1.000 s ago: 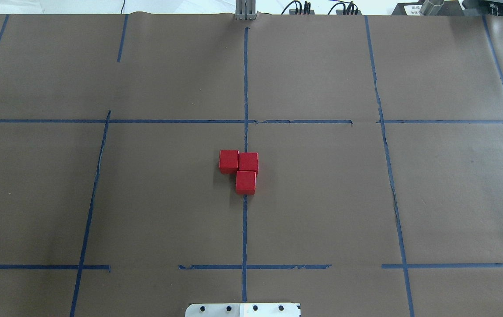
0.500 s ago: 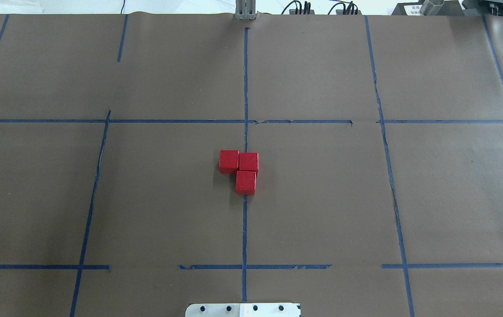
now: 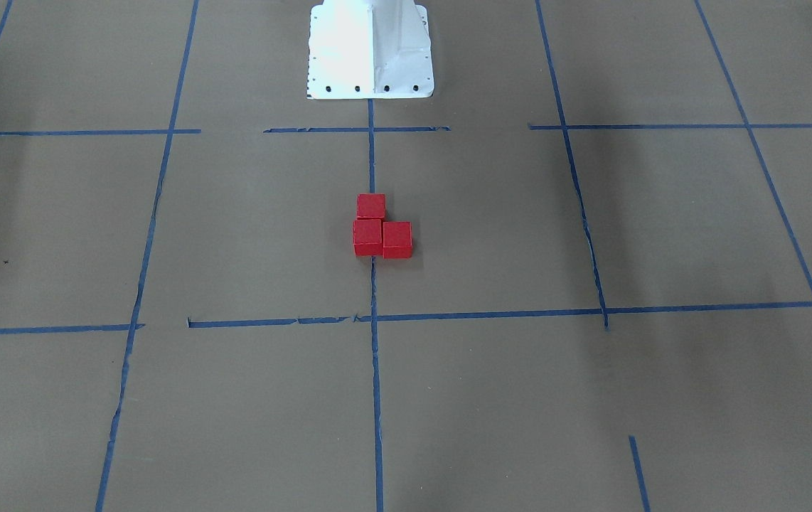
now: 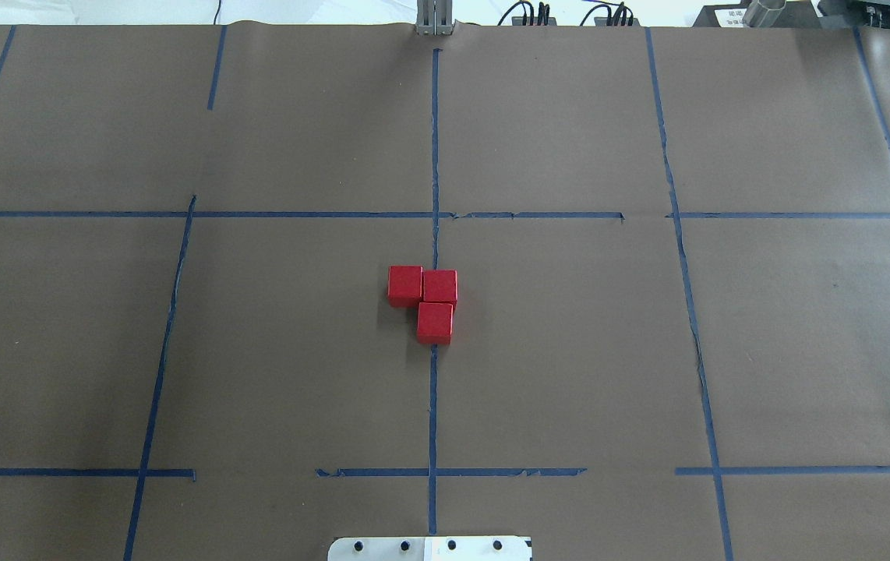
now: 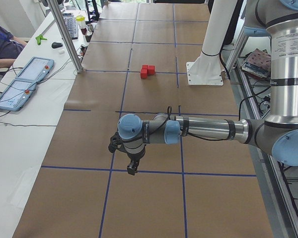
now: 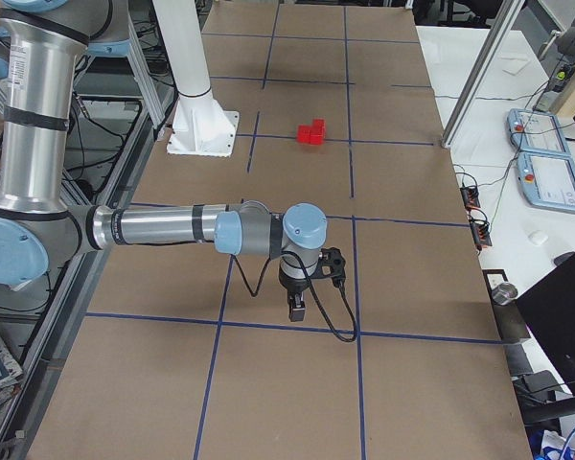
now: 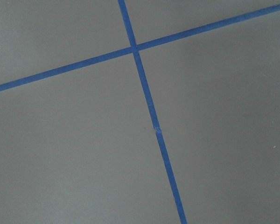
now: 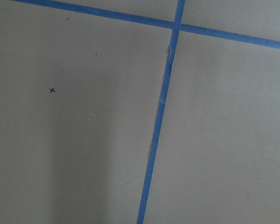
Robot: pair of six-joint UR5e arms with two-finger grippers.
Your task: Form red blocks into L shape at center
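Observation:
Three red blocks (image 4: 435, 322) sit touching in an L on the center (image 4: 507, 343) of the brown paper, over the blue tape line. Two lie side by side (image 4: 405, 285) and one sits nearer the robot. The front-facing view (image 3: 397, 240) and both side views (image 5: 147, 71) (image 6: 312, 132) show them too. My left gripper (image 5: 131, 168) hangs well above a tape line far from the blocks. My right gripper (image 6: 295, 309) hangs likewise at the other end of the table. Each shows only in a side view, so I cannot tell whether it is open or shut. Both wrist views show only paper and tape.
The white robot base (image 3: 370, 50) stands at the table's near edge, behind the blocks. A metal post (image 5: 68, 37) and teach pendants (image 5: 20, 87) stand on the operators' side, where a person's sleeve (image 5: 2, 42) shows. The post (image 6: 479, 72) rises at the far edge.

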